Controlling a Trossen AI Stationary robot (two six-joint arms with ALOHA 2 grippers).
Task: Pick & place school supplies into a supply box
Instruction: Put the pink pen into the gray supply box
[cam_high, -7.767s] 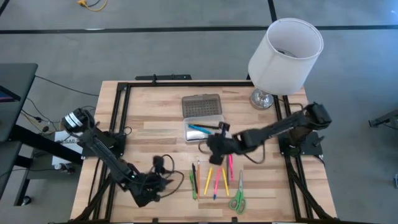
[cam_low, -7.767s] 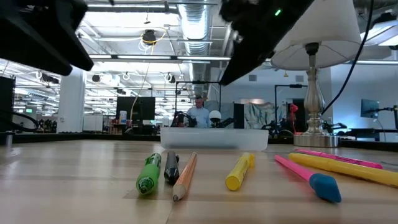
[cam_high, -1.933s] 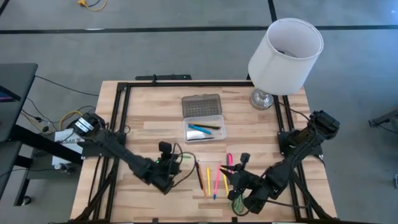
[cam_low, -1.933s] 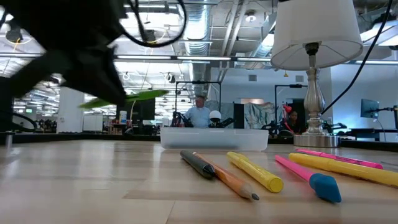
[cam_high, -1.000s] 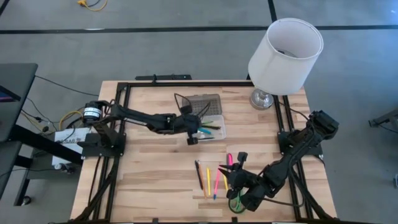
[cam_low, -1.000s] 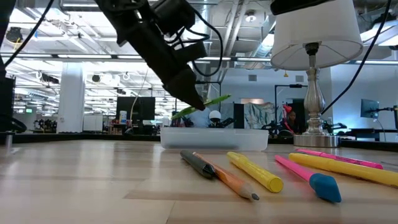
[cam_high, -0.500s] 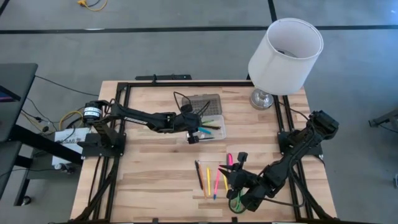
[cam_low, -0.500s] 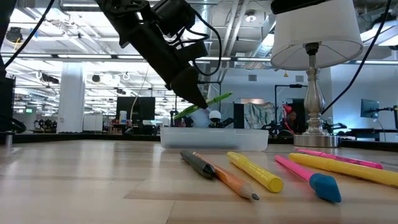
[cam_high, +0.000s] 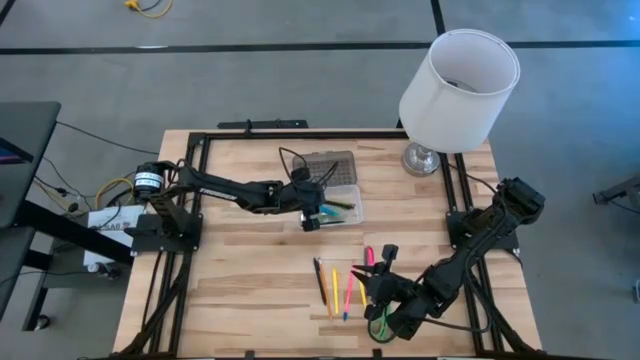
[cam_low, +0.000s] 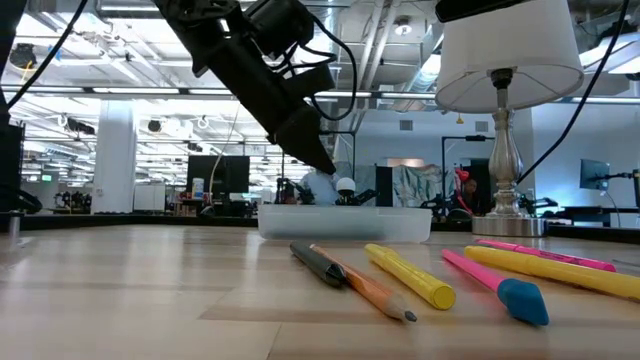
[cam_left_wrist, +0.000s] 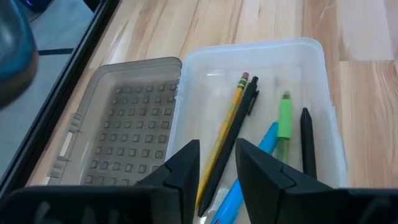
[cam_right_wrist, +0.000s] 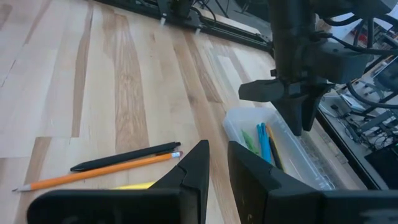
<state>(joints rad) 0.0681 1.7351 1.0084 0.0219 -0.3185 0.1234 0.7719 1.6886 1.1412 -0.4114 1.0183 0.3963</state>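
Observation:
The supply box (cam_high: 330, 209) is a clear case with its dotted lid (cam_high: 324, 168) laid open toward the far edge. In the left wrist view it holds a yellow pencil (cam_left_wrist: 227, 121), a black pen (cam_left_wrist: 233, 140), a green marker (cam_left_wrist: 285, 118), a blue pen and a dark pen. My left gripper (cam_high: 311, 214) (cam_left_wrist: 217, 165) hangs open just above the box's left end, holding nothing. More school supplies lie near the near edge: a dark pen (cam_low: 320, 264), an orange pencil (cam_low: 372, 291), a yellow marker (cam_low: 410, 276), pink markers (cam_high: 350, 290) and green scissors (cam_high: 379, 326). My right gripper (cam_high: 374, 285) (cam_right_wrist: 217, 174) hovers over them, narrowly open and holding nothing.
A lamp with a white shade (cam_high: 458, 80) stands on its metal base (cam_high: 421, 159) at the far right corner, close to the box's right side. Black frame rails (cam_high: 195, 190) run along the left, far and right edges. Bare wood lies between the box and the loose supplies.
The left gripper carried the green marker, tilted, across to the box. The marker has now left the fingers and lies inside the box. The right arm has moved toward the near edge.

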